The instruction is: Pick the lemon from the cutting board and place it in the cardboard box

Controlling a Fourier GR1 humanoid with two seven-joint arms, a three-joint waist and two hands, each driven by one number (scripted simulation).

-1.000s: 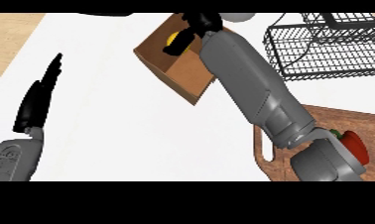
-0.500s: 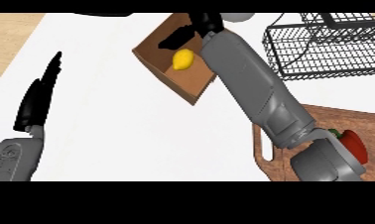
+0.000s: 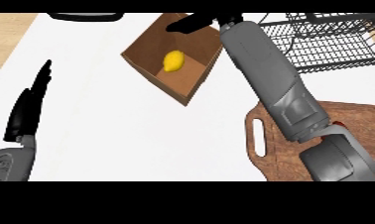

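Across the white counter (image 3: 110, 134) the right forearm (image 3: 271, 77) stretches from the cutting board (image 3: 285, 143) up past the cardboard box (image 3: 147, 52), its right hand (image 3: 192, 22) at the far rim with fingers spread, gripping nothing. Pulling back low, I judge, could catch that rim and shove the box. A wire rack (image 3: 322, 44) crowds the arm's outer side. At the view's left, the left hand (image 3: 29, 106) rests, fingers straight. Inside the box lies the lemon (image 3: 173, 61).

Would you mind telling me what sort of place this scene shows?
Most likely a kitchen counter: a white worktop carries a brown wooden cutting board with a handle slot, a black wire dish rack, and an open brown cardboard box holding a yellow lemon.
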